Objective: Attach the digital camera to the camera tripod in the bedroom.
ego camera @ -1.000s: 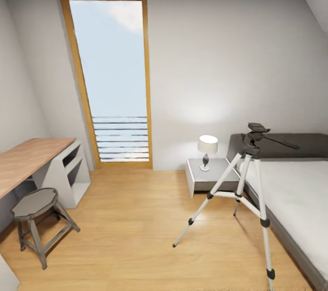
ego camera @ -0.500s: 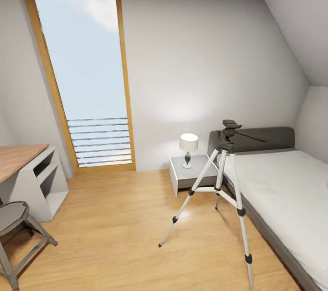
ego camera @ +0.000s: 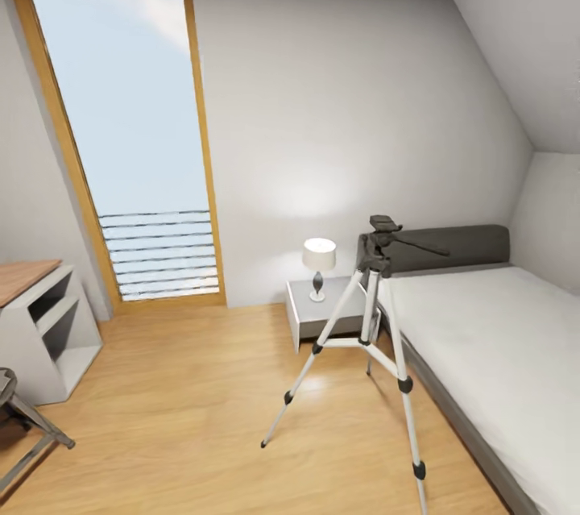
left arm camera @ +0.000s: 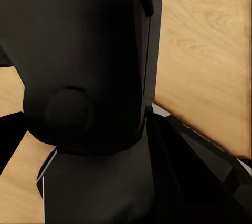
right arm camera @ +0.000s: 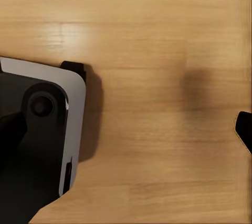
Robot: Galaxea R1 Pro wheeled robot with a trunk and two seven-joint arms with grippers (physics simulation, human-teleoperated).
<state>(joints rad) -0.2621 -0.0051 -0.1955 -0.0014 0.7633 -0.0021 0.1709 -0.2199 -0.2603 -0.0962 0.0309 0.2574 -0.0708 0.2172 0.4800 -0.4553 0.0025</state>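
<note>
Ahead, the tripod (ego camera: 366,338) is standing on the wood floor (ego camera: 185,402) just beside the bed (ego camera: 483,354), its head before the nightstand (ego camera: 322,313) and lamp (ego camera: 319,267); a window (ego camera: 129,144) is showing left; whether either gripper's jaws are open, I cannot tell.

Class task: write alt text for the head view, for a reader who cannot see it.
A camera tripod stands on the light wood floor beside a white bed, with nothing mounted on its head. Behind it sit a nightstand with a lit lamp and a tall window.
</note>
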